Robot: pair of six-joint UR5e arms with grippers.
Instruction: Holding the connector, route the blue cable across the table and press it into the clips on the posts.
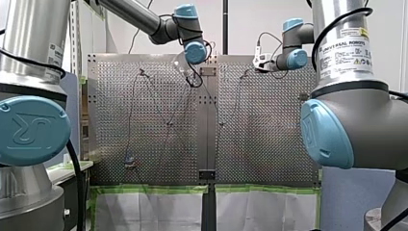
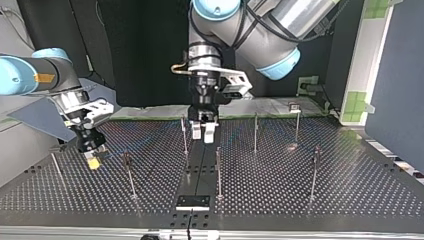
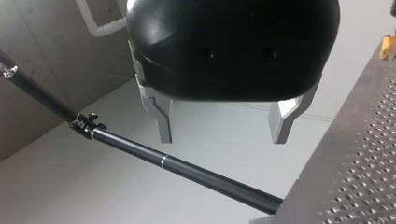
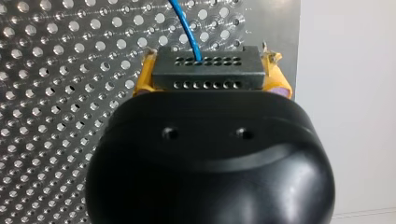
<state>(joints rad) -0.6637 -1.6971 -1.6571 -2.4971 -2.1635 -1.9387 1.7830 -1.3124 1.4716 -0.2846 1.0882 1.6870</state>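
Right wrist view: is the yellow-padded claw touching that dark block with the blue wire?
Touching. The right wrist view shows the connector pinched between the yellow pads of my right claw, no gap.

Silver arms [image 1: 130,12] with pale-blue joint caps [image 1: 31,130]; black left end effector [image 3: 223,135] with metal fingers [image 3: 163,123], right end effector [image 4: 205,77] yellow-padded.

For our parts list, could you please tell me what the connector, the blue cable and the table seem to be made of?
Connector: probably matte dark grey plastic, a moulded-looking block with two rows of holes.
Blue cable: likely plastic-sheathed, smooth and evenly coloured.
Table: bare metal, perhaps steel or aluminium; silvery sheen, drilled holes.
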